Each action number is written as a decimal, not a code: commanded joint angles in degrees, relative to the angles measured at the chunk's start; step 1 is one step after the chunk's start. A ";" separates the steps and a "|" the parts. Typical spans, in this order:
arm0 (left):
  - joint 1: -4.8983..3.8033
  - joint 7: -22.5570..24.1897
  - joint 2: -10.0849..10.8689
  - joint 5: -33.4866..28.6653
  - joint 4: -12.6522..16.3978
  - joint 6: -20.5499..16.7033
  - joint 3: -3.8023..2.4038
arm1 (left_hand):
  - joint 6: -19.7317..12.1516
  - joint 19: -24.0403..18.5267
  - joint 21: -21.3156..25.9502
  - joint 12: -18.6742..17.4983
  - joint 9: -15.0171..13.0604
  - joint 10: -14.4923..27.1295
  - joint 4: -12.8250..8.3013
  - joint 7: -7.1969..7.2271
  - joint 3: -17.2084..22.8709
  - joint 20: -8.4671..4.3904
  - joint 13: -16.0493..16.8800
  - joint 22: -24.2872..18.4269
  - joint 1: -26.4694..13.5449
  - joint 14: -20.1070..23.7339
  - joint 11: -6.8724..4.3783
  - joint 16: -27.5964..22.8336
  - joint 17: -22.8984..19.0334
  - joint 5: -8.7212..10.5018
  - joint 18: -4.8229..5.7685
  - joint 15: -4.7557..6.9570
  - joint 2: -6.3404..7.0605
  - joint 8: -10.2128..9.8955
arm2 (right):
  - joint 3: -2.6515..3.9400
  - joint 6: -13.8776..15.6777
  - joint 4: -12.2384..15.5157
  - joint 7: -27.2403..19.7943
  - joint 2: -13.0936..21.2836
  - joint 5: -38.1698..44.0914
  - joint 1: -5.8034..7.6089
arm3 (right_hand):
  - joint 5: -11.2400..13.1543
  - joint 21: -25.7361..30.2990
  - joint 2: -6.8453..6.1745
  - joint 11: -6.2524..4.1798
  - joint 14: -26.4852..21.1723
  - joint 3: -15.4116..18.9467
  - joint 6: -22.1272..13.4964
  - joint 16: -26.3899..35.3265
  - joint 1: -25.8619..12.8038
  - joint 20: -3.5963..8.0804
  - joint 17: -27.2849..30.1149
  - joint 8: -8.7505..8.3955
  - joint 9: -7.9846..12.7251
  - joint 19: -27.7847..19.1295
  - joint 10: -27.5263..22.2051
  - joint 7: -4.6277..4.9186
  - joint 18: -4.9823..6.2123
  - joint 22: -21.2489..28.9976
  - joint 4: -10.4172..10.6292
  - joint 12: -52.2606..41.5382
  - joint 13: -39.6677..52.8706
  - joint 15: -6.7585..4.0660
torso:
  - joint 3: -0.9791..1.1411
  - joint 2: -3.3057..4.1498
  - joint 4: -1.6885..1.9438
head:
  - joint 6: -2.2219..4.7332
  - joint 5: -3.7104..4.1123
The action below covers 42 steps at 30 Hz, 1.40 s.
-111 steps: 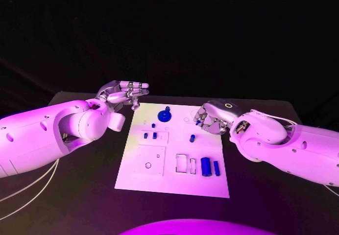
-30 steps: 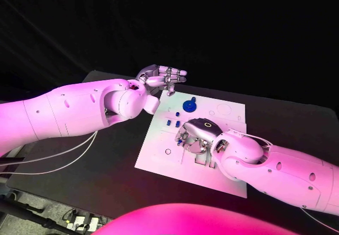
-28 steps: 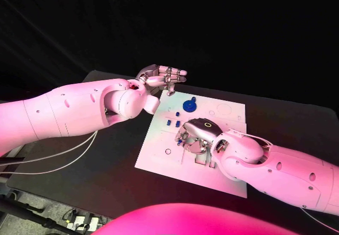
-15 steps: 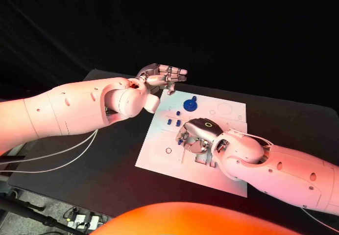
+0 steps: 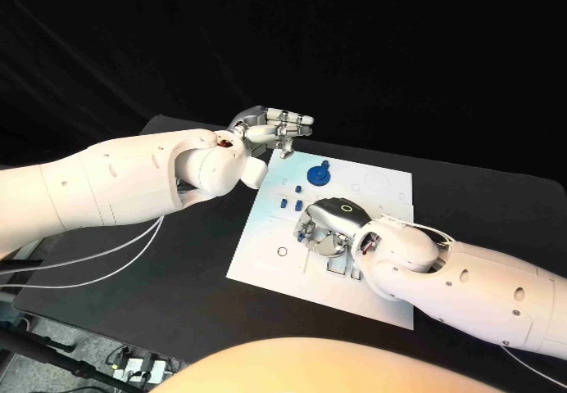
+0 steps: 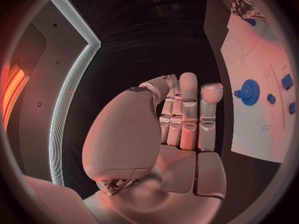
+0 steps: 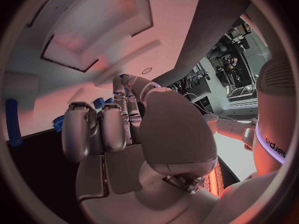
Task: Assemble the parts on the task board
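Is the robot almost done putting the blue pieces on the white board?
Not yet, it seems. The blue gear looks seated on the task board, and small blue pieces sit nearby. The right hand is down over the board's middle; it holds a small blue piece. The left hand waits off the board's far corner, holding nothing. Empty outlines remain.

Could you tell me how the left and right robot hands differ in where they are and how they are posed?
The left robot hand is at the board's far corner, over the black table; the right robot hand is low over the board's middle. The left robot hand's fingers lie straight and close together; the right robot hand's fingers curl toward the board. Only the right robot hand holds a part, a small blue piece.
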<state>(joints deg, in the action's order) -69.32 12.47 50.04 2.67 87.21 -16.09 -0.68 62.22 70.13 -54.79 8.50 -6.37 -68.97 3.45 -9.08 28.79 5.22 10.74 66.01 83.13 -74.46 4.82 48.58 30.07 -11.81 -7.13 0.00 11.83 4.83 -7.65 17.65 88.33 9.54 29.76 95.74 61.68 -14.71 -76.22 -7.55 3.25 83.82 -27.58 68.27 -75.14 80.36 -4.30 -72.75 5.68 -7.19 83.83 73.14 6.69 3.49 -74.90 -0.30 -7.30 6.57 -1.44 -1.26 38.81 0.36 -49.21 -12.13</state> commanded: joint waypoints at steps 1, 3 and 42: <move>-0.09 0.16 -0.02 -0.25 0.18 0.88 -0.04 | 0.13 -0.34 0.12 0.19 0.05 0.50 0.08 -0.08 -0.24 -0.02 0.05 -0.06 -0.03 0.24 0.00 -0.31 -0.06 0.01 -0.90 -0.06 -0.46 0.05 | -0.17 -2.66 -0.45 1.36 -0.34 1.17 -0.09 | -0.08 -0.08 0.06 -0.35 3.43 0.44 -0.09 -0.19 -0.67 0.03 0.11 0.36 -0.05 1.70 0.07 0.30 -0.94 -11.76 -0.10 0.30 0.06 -0.15 | 0.01 0.06 0.06 | 0.04 0.01; -0.09 0.19 -0.01 -0.25 0.21 0.84 -0.04 | 0.15 -0.36 0.19 0.24 0.07 0.52 0.02 -0.07 -0.30 -0.02 0.06 -0.11 0.01 0.25 -0.01 -0.34 -0.09 0.03 -0.91 -0.05 -0.51 0.07 | -0.23 -2.88 -0.66 1.58 -0.53 1.28 -0.13 | -0.08 -0.07 0.06 -0.35 3.43 0.47 -0.11 -0.17 -0.71 0.03 0.14 0.35 -0.06 1.70 0.05 0.30 -0.94 -11.76 -0.09 0.33 0.06 -0.14 | 0.01 0.05 0.05 | 0.00 0.01; -0.08 0.23 0.27 -0.25 -0.07 0.82 0.02 | 0.28 -0.30 0.20 0.40 0.08 0.48 -0.09 -0.03 -0.39 -0.03 0.09 -0.12 0.14 0.25 -0.05 -0.39 -0.14 0.06 -0.91 -0.03 -0.75 0.14 | 1.19 -0.89 8.75 4.65 15.36 1.01 6.24 | -3.06 7.86 -4.56 1.97 2.55 5.62 -7.37 0.15 -5.70 -1.90 2.74 -1.94 1.67 -1.66 -10.44 1.08 0.61 -9.59 1.66 3.01 -2.17 1.88 | -0.06 -0.30 -0.33 | 1.72 2.86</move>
<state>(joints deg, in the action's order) -69.32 12.42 50.36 2.66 87.08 -16.09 -0.63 62.21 70.13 -54.79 8.50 -6.38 -68.97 3.45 -9.07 28.79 5.22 10.77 65.97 83.37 -74.46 4.82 48.58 30.00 -11.81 -7.13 0.00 11.60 4.83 -6.41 18.59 97.10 13.22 44.60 97.04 67.74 -17.55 -68.58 -11.84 5.29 84.12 -22.36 61.39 -75.14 74.87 -6.14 -70.07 3.67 -5.57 82.57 63.10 7.78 3.50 -74.92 1.30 -4.13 4.44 0.10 -1.24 38.64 0.16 -47.75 -9.70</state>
